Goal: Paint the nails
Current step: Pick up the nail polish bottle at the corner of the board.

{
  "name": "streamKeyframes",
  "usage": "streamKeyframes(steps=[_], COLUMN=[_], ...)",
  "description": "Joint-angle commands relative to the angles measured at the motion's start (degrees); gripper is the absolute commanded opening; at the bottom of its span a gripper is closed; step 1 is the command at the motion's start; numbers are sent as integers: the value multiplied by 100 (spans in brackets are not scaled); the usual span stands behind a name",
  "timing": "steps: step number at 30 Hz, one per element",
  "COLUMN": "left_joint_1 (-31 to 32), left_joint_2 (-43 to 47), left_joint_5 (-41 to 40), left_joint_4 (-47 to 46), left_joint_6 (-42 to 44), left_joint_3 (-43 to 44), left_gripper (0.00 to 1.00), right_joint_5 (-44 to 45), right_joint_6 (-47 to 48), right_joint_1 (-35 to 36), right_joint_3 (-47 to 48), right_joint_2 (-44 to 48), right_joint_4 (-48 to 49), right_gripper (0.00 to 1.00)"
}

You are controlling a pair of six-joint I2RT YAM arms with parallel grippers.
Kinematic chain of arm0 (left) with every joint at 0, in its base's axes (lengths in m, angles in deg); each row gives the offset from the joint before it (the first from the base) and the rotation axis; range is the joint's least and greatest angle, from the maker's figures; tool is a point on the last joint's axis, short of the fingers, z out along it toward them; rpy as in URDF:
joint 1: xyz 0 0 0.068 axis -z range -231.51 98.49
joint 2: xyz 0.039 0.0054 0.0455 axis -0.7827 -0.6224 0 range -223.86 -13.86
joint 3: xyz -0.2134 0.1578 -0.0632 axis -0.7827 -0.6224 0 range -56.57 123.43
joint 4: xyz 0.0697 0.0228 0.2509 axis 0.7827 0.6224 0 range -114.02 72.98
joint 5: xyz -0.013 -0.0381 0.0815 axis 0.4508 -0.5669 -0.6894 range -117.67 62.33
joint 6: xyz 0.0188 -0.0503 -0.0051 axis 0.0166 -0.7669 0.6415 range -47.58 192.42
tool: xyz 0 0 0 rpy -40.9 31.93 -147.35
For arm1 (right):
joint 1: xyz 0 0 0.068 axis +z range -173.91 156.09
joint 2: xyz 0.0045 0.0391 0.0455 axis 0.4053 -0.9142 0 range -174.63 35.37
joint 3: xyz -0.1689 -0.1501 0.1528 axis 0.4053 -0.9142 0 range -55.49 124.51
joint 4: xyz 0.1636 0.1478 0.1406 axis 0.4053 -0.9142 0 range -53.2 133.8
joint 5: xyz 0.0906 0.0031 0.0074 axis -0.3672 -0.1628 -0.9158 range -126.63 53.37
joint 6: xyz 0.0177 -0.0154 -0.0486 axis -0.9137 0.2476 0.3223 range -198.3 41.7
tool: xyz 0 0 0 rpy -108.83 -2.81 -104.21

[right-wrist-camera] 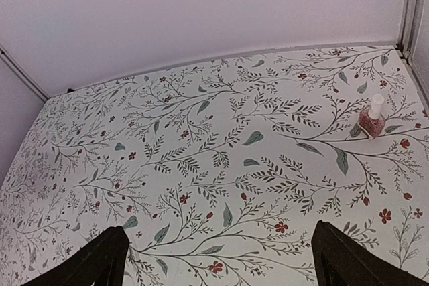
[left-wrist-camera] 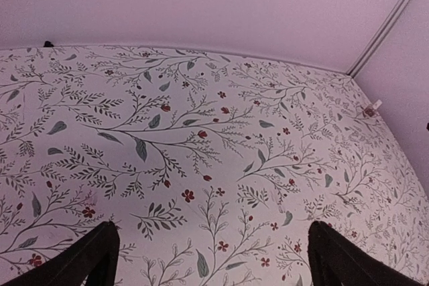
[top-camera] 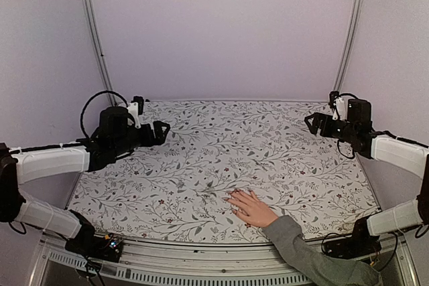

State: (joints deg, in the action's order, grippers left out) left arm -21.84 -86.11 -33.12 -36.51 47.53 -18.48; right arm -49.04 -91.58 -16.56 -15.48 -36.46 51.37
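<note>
Palm down at about 6 o'clock on the flowered table (top-camera: pixel 201 159), the hand (top-camera: pixel 251 209) lies flat with its fingers a little spread and pointing toward 10 o'clock. The nails (top-camera: pixel 232 197) sit at those fingertips, too small to show any colour. Judging by that, painting has not begun.

The left gripper (top-camera: pixel 163 128) hangs at 9 o'clock and the right gripper (top-camera: pixel 310 122) at 3 o'clock, both with jaws wide and empty, well apart from the hand. The next move probably calls for the polish bottle (right-wrist-camera: pixel 371 117), upright with its white cap on, toward 2 o'clock in the right wrist view. One gripper would need to hold the glass while the other twists the cap.

Nothing stands between grippers and hand; the grey sleeve (top-camera: pixel 301 246) trails off the near edge.
</note>
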Motion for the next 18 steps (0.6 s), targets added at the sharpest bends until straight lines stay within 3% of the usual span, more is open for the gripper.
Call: streamKeyframes(steps=[1,18], left_joint_1=[249,422], left_joint_2=[-104,-104], left_joint_5=[-38,317], left_joint_4=[-104,-273], left_joint_6=[192,426], left_joint_3=[-96,-299], left_gripper=[100,100], right_joint_5=[319,587], right_joint_6=[137,623], right_joint_1=[-98,-974], right_joint_3=[526,3667], right_joint_2=[-318,-2704], right_joint_4=[-431,-1588], right_gripper=[99,99])
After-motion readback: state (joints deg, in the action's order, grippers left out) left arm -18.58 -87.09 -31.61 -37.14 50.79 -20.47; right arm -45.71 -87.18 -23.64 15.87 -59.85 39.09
